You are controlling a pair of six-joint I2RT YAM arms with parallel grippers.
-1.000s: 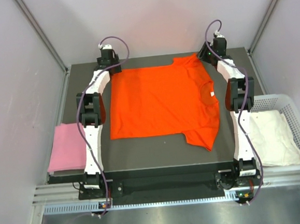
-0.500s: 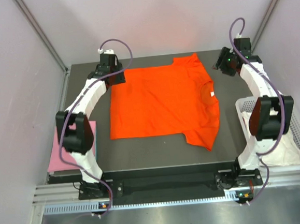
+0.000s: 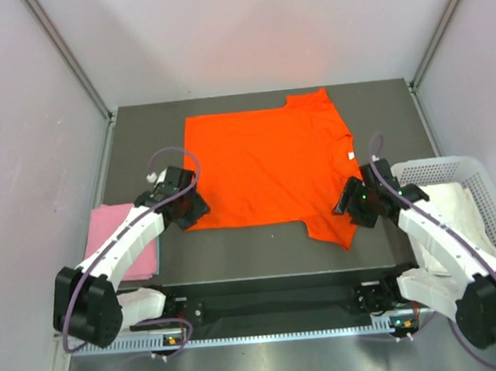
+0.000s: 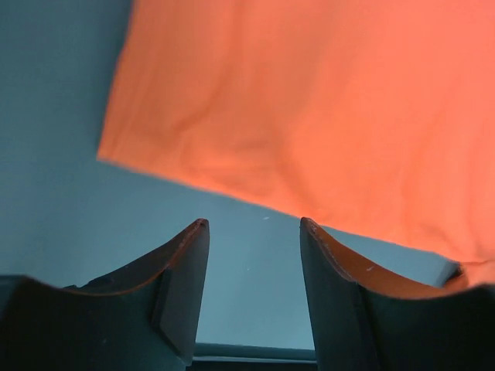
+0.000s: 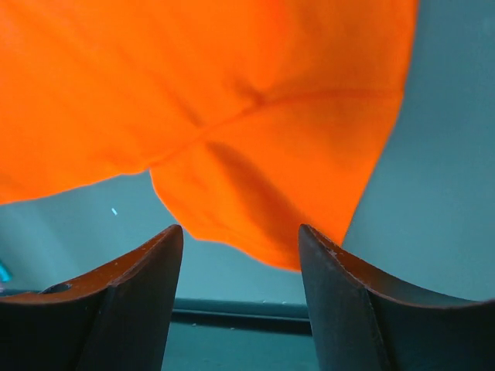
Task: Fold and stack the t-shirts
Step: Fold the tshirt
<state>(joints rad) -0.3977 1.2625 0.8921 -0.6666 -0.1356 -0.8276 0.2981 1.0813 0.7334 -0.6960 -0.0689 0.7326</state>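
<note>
The orange tee (image 3: 268, 167) lies spread flat in the middle of the dark bench (image 3: 141, 134), collar to the right and hem to the left. A small white label (image 3: 349, 156) sits at the neck. It is too small to read any writing or brand on it.

The left end effector (image 3: 185, 209) sits at the tee's near left hem corner. In the left wrist view its jaws stand moderately apart with nothing between them (image 4: 254, 224). The tee's hem edge (image 4: 309, 100) lies just beyond the fingertips over bare bench (image 4: 46, 116).

The right end effector (image 3: 352, 203) sits just right of the tee's near sleeve. In the right wrist view its jaws are likewise parted and hold nothing (image 5: 240, 232), and the sleeve (image 5: 286, 185) hangs just past the tips.

Left of the orange tee, on the bench at its left edge, lies a folded pink tee (image 3: 120, 247), partly under the left arm. Right of the orange tee stands a white mesh basket (image 3: 488, 175) with a rumpled white tee (image 3: 456, 212) in it.
</note>
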